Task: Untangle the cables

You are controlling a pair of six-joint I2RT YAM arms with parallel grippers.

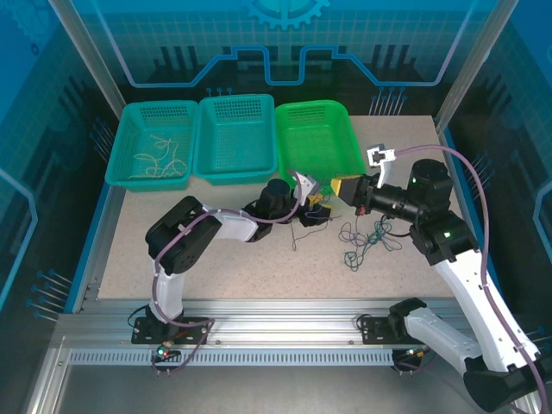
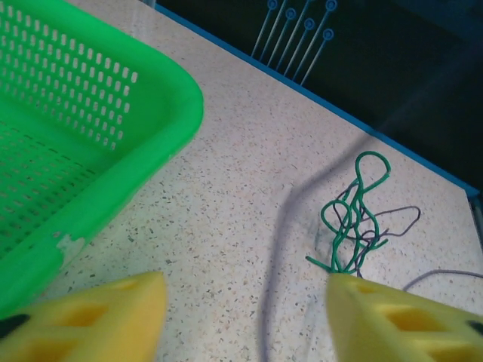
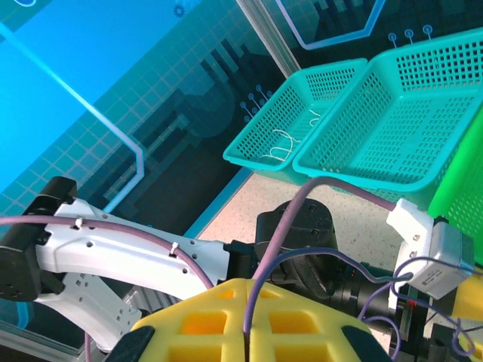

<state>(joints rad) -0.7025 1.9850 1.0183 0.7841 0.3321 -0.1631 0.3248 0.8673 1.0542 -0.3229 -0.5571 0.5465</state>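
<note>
Three baskets are sitting side by side along the far edge of the table [image 1: 241,267]. The left teal basket [image 1: 116,164] is holding a few cream-white wires [image 1: 159,155], the middle teal basket [image 1: 200,147] is sitting next to it, and the green basket [image 1: 345,129] is on the right. The green basket's near corner is crowding in just beside the left claw [image 1: 315,211].

The green tangle [image 1: 362,241] is lying on the table in front of the green basket, below the right claw [image 1: 348,188]. In the left wrist view a loose purplish wire [image 2: 407,213] is lying against it.

The left arm is folding at the elbow and reaching rightward across the middle of the table. Its yellow fingers [image 2: 98,317] are standing apart with a clear gap, and a blurred dark strand [image 2: 272,271] is passing between them. I cannot tell whether it is touching either finger.

The right arm is rising from its base, bending and pointing leftward, so the two claws are sitting near each other. The right fingers [image 3: 189,324] are pressing together, pinching a purplish strand [image 3: 290,219] that is coming out of their seam and arching toward the left arm's wrist, which is sitting directly ahead.
</note>
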